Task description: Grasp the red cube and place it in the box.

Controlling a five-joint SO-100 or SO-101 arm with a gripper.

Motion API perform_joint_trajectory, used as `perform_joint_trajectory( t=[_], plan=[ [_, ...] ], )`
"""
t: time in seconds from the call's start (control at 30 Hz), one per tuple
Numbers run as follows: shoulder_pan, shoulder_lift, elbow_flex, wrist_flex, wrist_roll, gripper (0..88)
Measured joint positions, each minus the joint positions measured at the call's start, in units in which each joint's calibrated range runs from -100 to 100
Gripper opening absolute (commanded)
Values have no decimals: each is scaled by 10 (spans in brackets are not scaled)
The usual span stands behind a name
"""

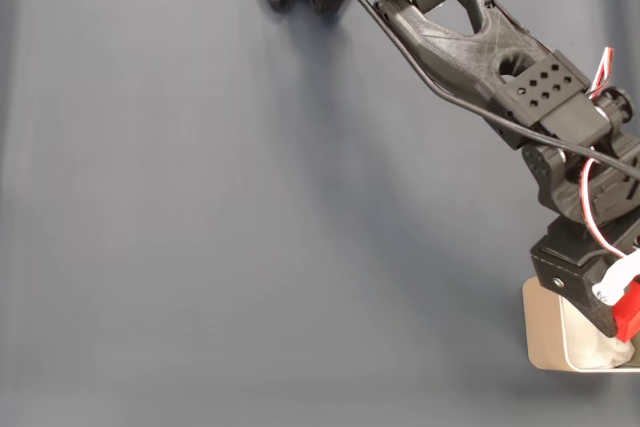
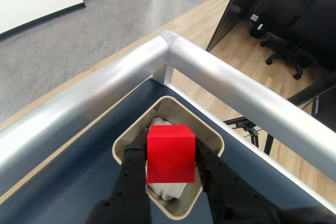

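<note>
The red cube [image 2: 170,153] is small, bright red and matte, with plain faces and crisp edges. In the wrist view it sits upright, raised above the box's opening, one face toward the camera and its top face showing. In the fixed view the red cube [image 1: 628,312] shows at the far right edge, over the box.

The box [image 2: 210,135] is beige plastic with rounded corners and a thin rim, lined with crumpled white material. It lies at the table's near right corner in the fixed view [image 1: 545,332], partly cut off by the frame.
</note>
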Motion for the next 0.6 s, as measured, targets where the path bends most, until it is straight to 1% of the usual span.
perform_joint_trajectory(
  t=[0.07, 0.17, 0.33, 0.6],
  plan=[
    [0, 0, 0, 0, -3, 257],
    [0, 0, 0, -3, -9, 334],
    [0, 0, -1, -19, -20, 382],
    [0, 0, -1, -21, -19, 392]
  ],
)
